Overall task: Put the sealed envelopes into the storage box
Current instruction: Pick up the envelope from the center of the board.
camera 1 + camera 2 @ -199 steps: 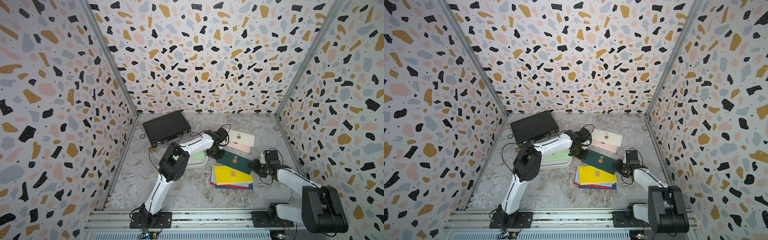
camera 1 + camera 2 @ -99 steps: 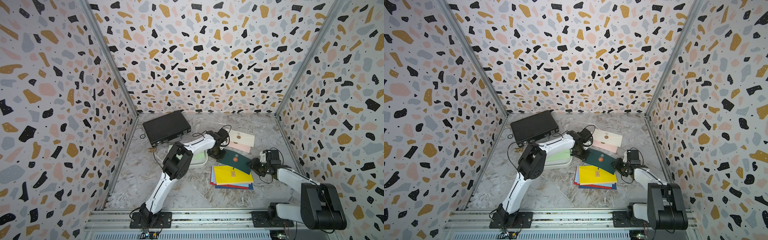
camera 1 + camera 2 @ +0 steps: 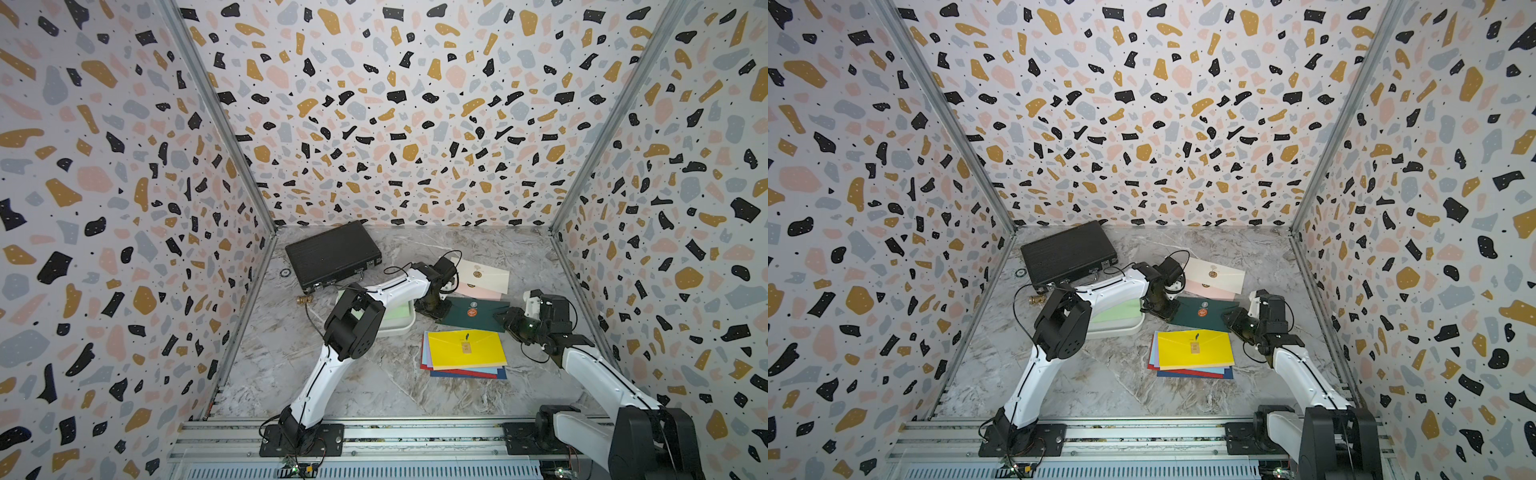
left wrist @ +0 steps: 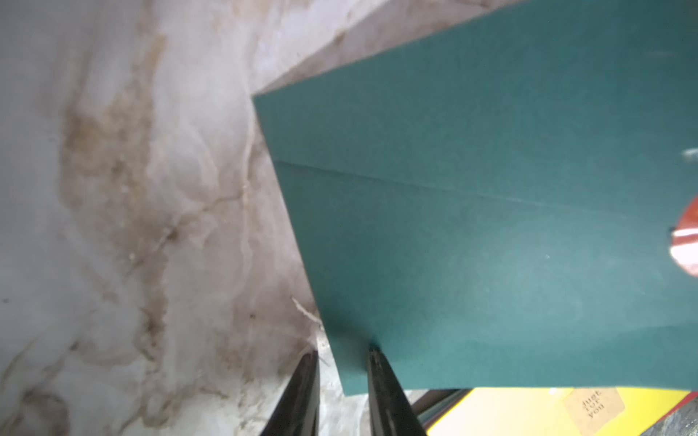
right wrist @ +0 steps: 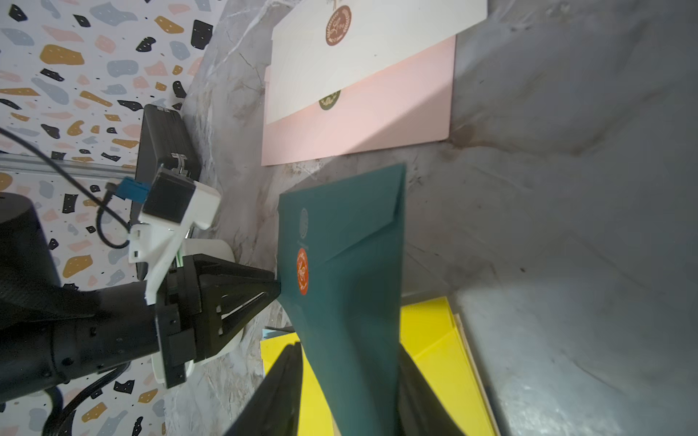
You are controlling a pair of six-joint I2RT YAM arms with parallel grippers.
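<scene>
— Marble-patterned tabletop [image 3: 353, 386], terrazzo-print walls [image 3: 395, 124] on three sides. Where is the storage box?
— Taking twelve o'clock as the back wall, the storage box [image 3: 395, 332] sits at about nine o'clock from the dark green envelope [image 3: 478, 316], partly under the left arm. A light green envelope [image 3: 397, 311] lies inside it.
— And the other envelopes?
— All on the marble. A cream envelope [image 3: 486, 274] overlaps a pink envelope [image 3: 482, 294] at twelve o'clock from the dark green one. At six o'clock a yellow envelope [image 3: 465, 351] tops a fanned pile with light blue, red and navy edges showing. A black briefcase [image 3: 332, 253] lies closed at ten o'clock, toward the back wall.
— What about the left gripper?
— The left gripper [image 4: 342, 355] points down at the dark green envelope's nine o'clock end. Its fingers stand narrowly parted: one tip rests on the paper, the other on the marble just beside the edge. It grasps nothing.
— The right gripper?
— The right gripper [image 5: 350, 349] lies low at the three o'clock end. Its fingers are apart with that end of the envelope between them, and the paper looks bowed there. Whether they pinch it I cannot tell.
— Any seal visible?
— An orange-red seal [image 5: 302, 271] on the dark green flap, near the middle of the envelope.
</scene>
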